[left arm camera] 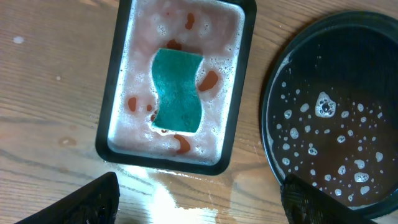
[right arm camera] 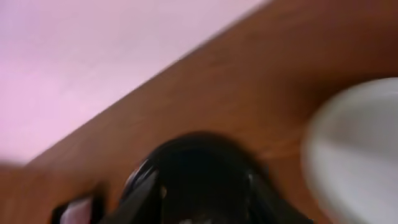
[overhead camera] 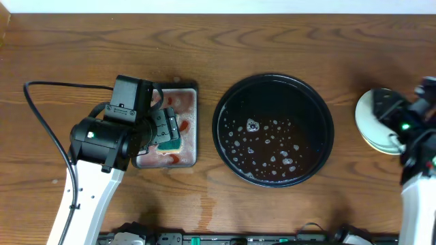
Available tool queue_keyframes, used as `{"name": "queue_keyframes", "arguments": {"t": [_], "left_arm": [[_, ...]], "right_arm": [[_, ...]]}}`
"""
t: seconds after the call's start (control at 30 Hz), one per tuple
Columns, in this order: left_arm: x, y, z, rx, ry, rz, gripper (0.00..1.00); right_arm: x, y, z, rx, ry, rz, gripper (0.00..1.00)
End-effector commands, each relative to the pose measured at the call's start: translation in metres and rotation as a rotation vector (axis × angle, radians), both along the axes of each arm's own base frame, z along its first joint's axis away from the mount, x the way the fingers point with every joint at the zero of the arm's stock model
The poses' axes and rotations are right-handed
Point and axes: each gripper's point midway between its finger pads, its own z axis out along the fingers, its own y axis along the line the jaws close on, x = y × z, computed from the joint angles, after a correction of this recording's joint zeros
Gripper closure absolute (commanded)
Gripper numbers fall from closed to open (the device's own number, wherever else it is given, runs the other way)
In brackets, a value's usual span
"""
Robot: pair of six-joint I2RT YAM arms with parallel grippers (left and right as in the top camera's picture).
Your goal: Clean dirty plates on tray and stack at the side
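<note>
As viewed from overhead, found plates [overhead camera: 371, 116] stacked on bare worktop [overhead camera: 286, 34], right of tray [overhead camera: 231, 146] and apart from its rim, partly under right end effector [overhead camera: 394, 117]. That effector is part open; wrist view blurred. Noted left end effector [left arm camera: 199, 199] spread wide, holding nothing, above sponge [left arm camera: 178, 90] in rectangular tray [left arm camera: 106, 134], well left of the stack. Judged right arm nearer.

Counted:
- one round tray, suds [overhead camera: 272, 146] only, no plate in it
- one sponge
- one stack, pale top, yellowish rim beneath, number unresolved
</note>
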Motion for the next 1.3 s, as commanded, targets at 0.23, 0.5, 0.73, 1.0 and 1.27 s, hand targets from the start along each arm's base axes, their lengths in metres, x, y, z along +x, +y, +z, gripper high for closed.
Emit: {"name": "queue_keyframes", "arguments": {"t": [0.23, 0.5, 0.73, 1.0, 1.27], "left_arm": [[0.000, 0.000, 0.004, -0.001, -0.009, -0.006, 0.17], [0.000, 0.000, 0.004, -0.001, -0.009, -0.006, 0.17], [0.000, 0.000, 0.004, -0.001, -0.009, -0.006, 0.16], [0.000, 0.000, 0.004, -0.001, -0.009, -0.006, 0.17], [0.000, 0.000, 0.004, -0.001, -0.009, -0.006, 0.17]], "right_arm": [[-0.090, 0.172, 0.017, -0.224, -0.090, 0.673, 0.47], [-0.117, 0.211, 0.021, -0.196, -0.113, 0.834, 0.01], [-0.120, 0.204, 0.007, -0.219, -0.046, 0.814, 0.01], [-0.102, 0.150, 0.014, -0.436, -0.146, 0.497, 0.01], [-0.127, 0.117, -0.033, -0.459, -0.269, 0.346, 0.01]]}}
